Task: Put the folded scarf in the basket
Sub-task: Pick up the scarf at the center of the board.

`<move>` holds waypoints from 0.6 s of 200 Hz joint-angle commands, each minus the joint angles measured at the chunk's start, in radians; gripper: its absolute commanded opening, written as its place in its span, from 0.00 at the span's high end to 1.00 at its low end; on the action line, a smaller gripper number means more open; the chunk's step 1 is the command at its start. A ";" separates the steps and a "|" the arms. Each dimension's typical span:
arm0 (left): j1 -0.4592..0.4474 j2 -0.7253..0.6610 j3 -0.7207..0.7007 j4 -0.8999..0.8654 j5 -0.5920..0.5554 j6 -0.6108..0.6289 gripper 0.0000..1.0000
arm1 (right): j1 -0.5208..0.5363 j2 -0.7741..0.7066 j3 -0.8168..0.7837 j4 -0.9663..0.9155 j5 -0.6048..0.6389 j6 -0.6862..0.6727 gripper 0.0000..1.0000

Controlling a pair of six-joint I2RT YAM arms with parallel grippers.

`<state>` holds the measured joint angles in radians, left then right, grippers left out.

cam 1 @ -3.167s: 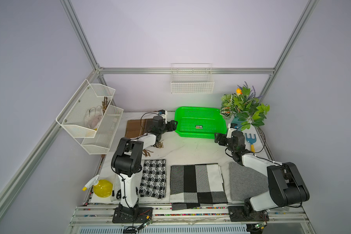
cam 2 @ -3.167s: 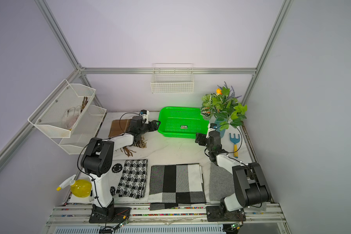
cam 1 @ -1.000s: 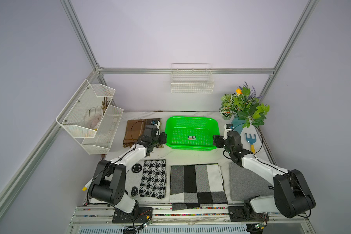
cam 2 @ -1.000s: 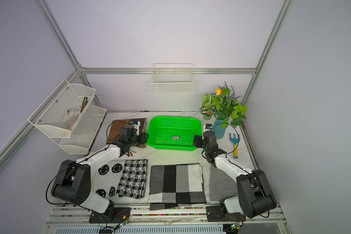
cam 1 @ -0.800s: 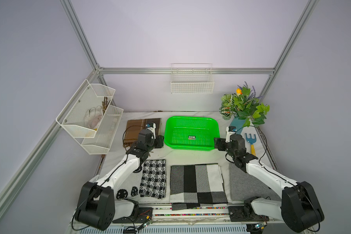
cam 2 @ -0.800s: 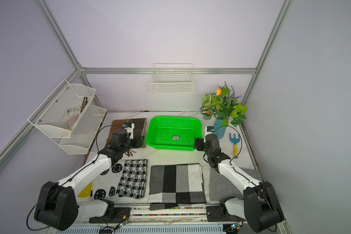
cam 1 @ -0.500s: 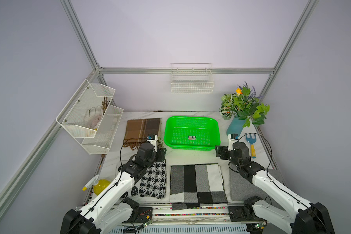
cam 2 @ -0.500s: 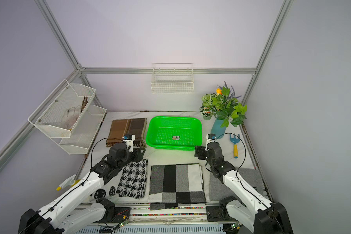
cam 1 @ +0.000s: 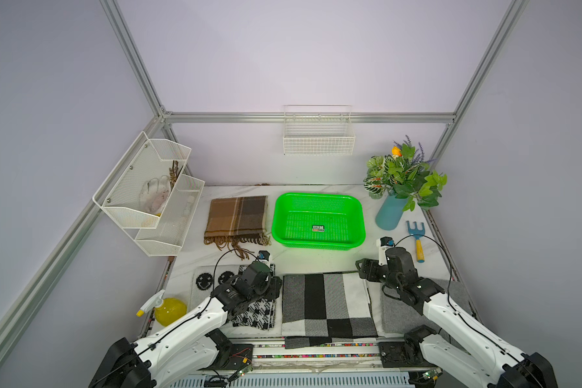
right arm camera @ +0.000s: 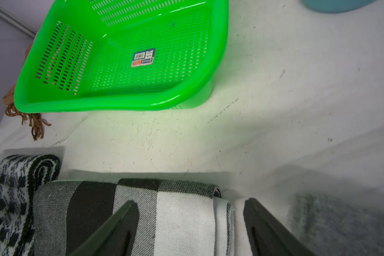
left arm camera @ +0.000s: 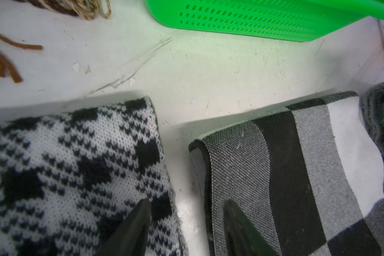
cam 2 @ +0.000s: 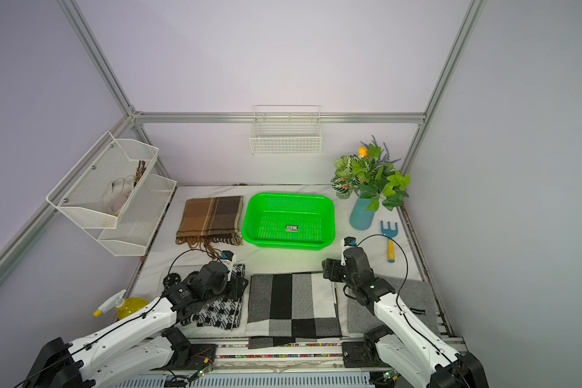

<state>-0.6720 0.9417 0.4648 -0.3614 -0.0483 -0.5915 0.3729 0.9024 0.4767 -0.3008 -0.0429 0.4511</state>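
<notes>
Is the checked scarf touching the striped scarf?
Apart. The left wrist view shows bare table between the checked scarf and the striped scarf.

Basket (cam 1: 318, 243) rear centre of tabletop (cam 1: 309, 262). Fringed scarf (cam 1: 237, 215) just beside it, left. Vase (cam 1: 389, 215) right of basket, near rear right corner; rake (cam 1: 416, 238) before vase, by right edge. Along front edge, left to right: spray bottle (cam 1: 168, 310) at corner, left scarf (cam 1: 259, 312), middle scarf (cam 1: 326, 305), right cloth (cam 1: 397, 312), side by side.
</notes>
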 commanded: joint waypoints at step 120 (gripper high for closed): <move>-0.079 0.216 -0.135 0.351 0.165 -0.094 0.32 | 0.213 0.224 0.047 -0.172 0.202 0.176 0.19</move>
<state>-0.7414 1.0897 0.3443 -0.1188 0.0826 -0.6563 0.5774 1.1191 0.5179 -0.4644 0.1207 0.6018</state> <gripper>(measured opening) 0.677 0.812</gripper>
